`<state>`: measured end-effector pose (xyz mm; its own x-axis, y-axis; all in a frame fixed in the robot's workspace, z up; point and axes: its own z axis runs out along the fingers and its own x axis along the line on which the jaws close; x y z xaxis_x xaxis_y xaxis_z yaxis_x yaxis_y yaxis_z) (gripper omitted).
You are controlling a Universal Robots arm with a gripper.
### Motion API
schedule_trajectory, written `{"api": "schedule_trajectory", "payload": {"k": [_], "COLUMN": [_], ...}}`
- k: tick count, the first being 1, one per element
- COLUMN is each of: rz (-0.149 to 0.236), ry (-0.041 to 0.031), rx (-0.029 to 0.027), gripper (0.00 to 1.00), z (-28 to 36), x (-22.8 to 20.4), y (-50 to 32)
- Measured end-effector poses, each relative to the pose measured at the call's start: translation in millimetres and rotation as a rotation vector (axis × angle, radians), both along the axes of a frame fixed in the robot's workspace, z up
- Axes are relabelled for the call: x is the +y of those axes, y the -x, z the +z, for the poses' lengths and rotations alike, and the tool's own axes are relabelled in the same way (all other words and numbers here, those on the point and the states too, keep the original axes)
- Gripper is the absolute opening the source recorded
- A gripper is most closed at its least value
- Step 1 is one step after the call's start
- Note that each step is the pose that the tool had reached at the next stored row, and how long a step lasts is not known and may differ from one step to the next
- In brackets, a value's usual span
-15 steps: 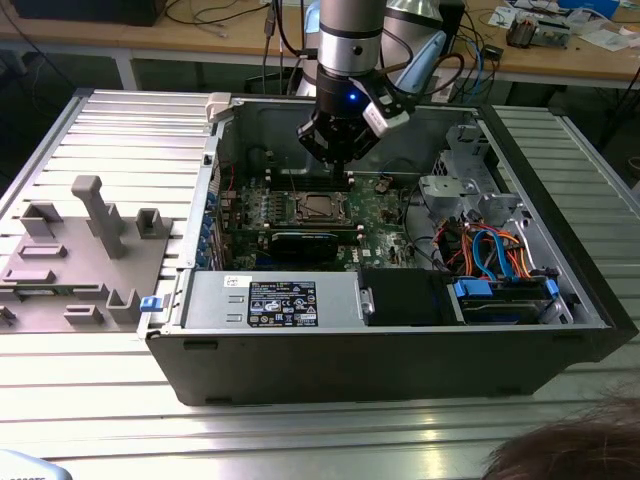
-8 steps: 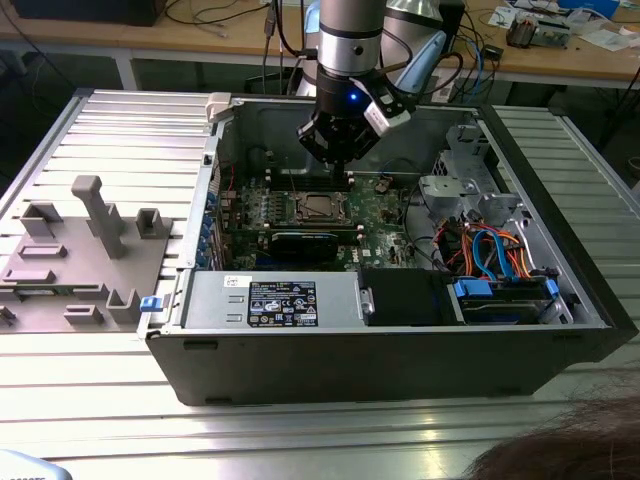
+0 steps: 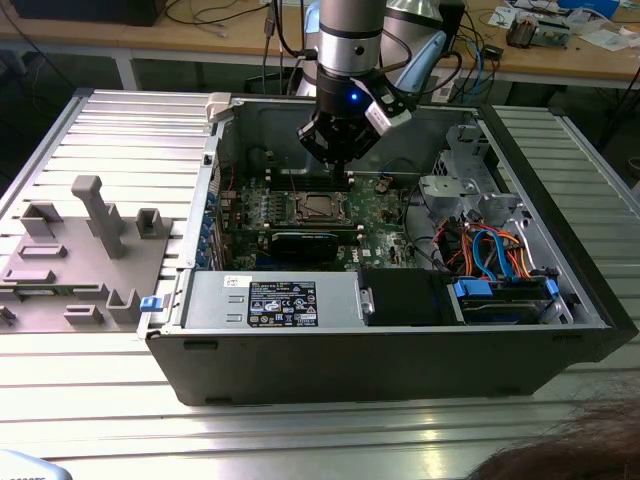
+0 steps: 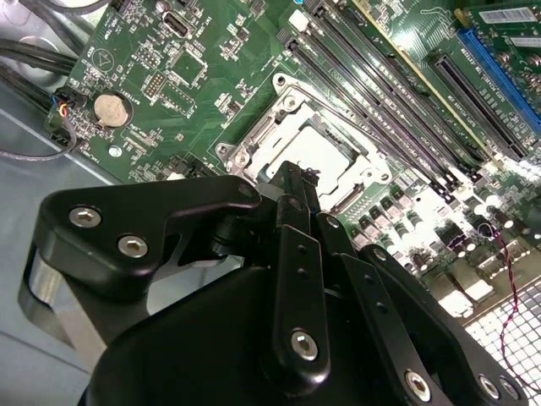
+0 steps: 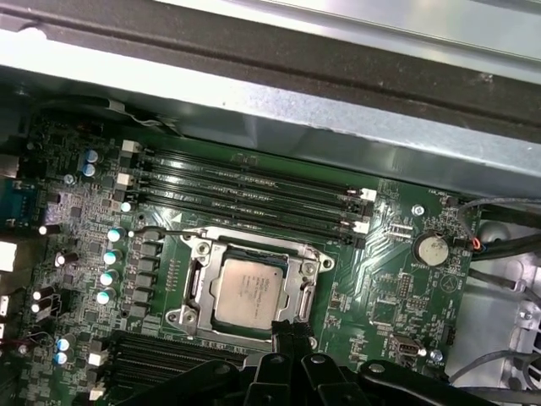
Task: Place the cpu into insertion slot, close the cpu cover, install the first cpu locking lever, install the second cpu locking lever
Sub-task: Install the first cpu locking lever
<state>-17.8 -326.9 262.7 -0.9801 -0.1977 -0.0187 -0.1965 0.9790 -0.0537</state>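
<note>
So here's where I'm at: the cpu (image 5: 249, 292) is sitting flat in the insertion slot (image 5: 193, 247), about mid-way across the green motherboard (image 5: 397, 296) inside the open computer case (image 3: 400, 350). The cpu cover (image 5: 200, 283) looks folded down around it, with the silver top showing through the window, so I'd call those two parts done.

My tool (image 5: 287, 326) hangs right over the slot's edge, the one facing away from the long memory slots (image 5: 245, 199), and a bit toward the corner nearer the coin battery (image 5: 433, 249). So the chip lies just past my fingertips, in the direction of those memory slots. The tool is clenched, tips pinched together, and I can't make out anything caught between them. I also can't tell if the tips are touching the metal rim or floating just above it.

There's a thin wire lever (image 5: 169, 230) on the far side of the slot, next to the memory slots.
</note>
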Motion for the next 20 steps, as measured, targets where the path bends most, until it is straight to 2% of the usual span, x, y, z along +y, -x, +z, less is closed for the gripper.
{"api": "schedule_trajectory", "payload": {"k": [20], "rz": [0.058], "ry": [-0.0013], "rx": [0.0], "gripper": [0.11], "z": [0.0], "x": [0.0], "y": [0.0]}}
